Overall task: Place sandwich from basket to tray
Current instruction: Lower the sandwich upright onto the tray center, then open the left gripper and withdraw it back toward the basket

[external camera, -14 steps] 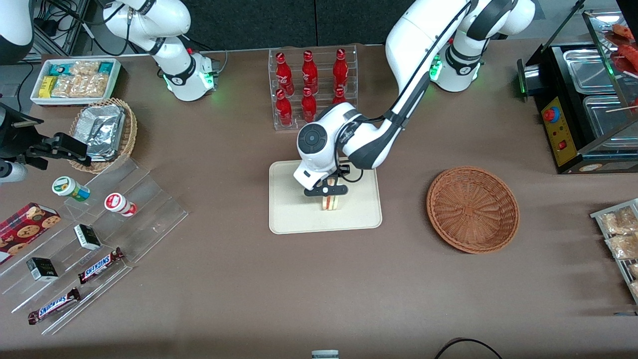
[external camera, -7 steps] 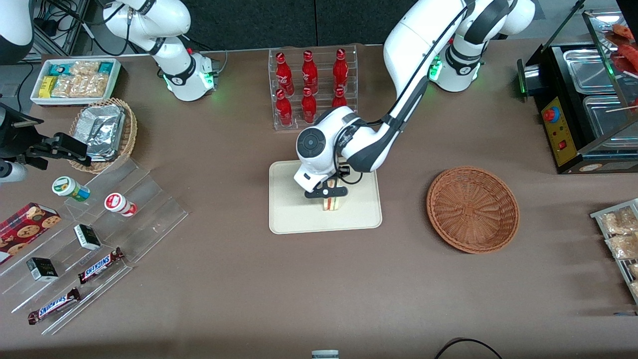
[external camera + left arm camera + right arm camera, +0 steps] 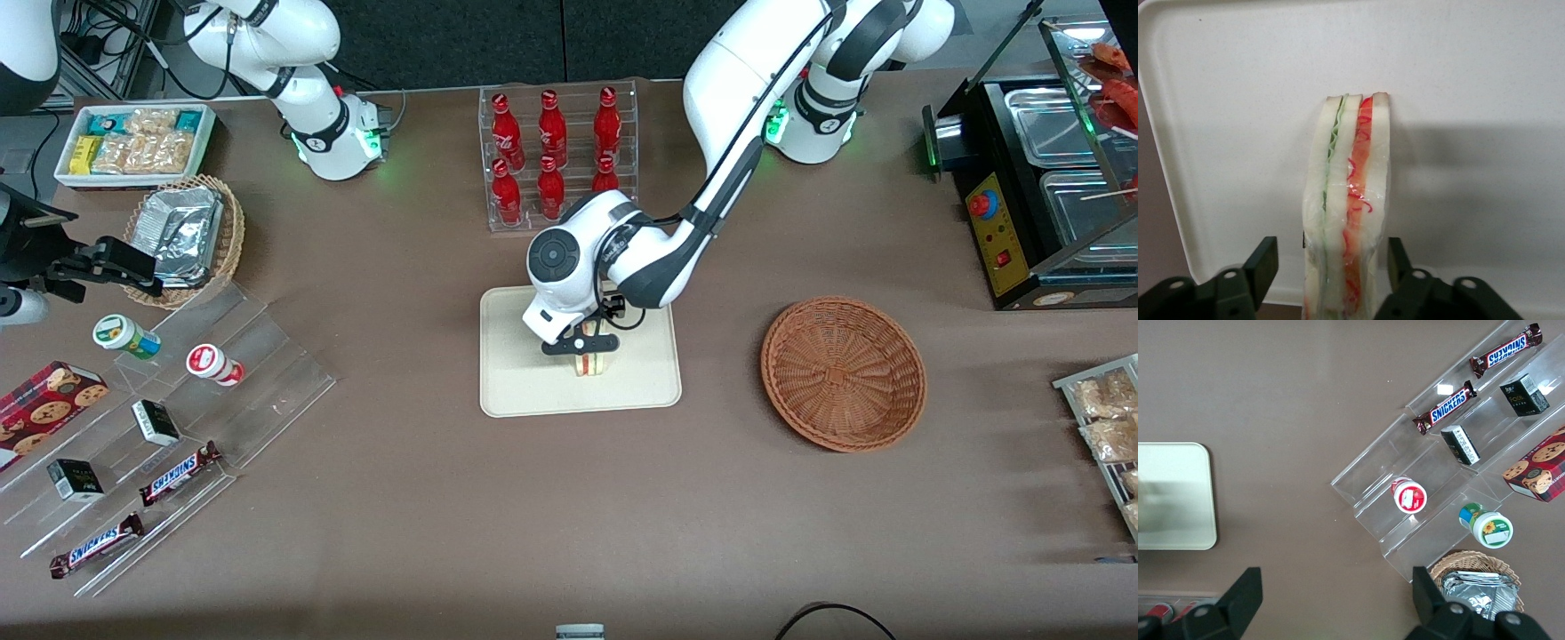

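Note:
The sandwich (image 3: pixel 592 364) stands on its edge on the cream tray (image 3: pixel 516 373), near the tray's middle. In the left wrist view the sandwich (image 3: pixel 1348 187) shows pale bread with a green and a red filling stripe, resting on the tray (image 3: pixel 1238 100). My left gripper (image 3: pixel 582 345) hangs just above it and is open. The gripper (image 3: pixel 1330 259) straddles the sandwich: one finger (image 3: pixel 1263 263) is clearly apart from the bread, the other finger (image 3: pixel 1397 261) is very close to it. The reddish-brown basket (image 3: pixel 843 373) sits empty toward the working arm's end of the table.
A clear rack of red bottles (image 3: pixel 556 151) stands just farther from the front camera than the tray. A tan basket of foil packets (image 3: pixel 187 236), a white snack bin (image 3: pixel 133 142) and a clear stepped shelf of snacks (image 3: pixel 169 418) lie toward the parked arm's end.
The left arm's wrist has shifted very slightly over the tray. The sandwich stays in the same spot on the tray.

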`<state>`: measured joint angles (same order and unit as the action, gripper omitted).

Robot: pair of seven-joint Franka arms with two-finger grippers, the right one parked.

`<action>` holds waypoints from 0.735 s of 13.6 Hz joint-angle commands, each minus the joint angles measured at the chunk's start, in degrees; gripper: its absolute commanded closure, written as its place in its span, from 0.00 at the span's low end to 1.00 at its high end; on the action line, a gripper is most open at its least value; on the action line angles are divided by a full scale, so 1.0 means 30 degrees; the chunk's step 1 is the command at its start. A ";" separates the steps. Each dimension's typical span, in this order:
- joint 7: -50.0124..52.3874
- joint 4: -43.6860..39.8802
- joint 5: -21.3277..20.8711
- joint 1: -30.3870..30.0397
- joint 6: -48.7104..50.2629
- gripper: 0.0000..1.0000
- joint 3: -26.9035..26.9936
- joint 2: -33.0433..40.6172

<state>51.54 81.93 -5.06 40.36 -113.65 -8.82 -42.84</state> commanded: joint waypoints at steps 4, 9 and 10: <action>0.0310 -0.1556 -0.0305 0.0404 0.1755 0.00 0.0303 -0.0191; 0.0253 -0.1647 -0.0217 0.0200 0.2344 0.00 0.0303 0.1004; 0.0223 -0.1647 -0.0159 0.0199 0.3013 0.00 0.0303 0.1358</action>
<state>51.54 76.95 -5.13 40.35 -108.00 -8.65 -41.83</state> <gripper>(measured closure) 0.000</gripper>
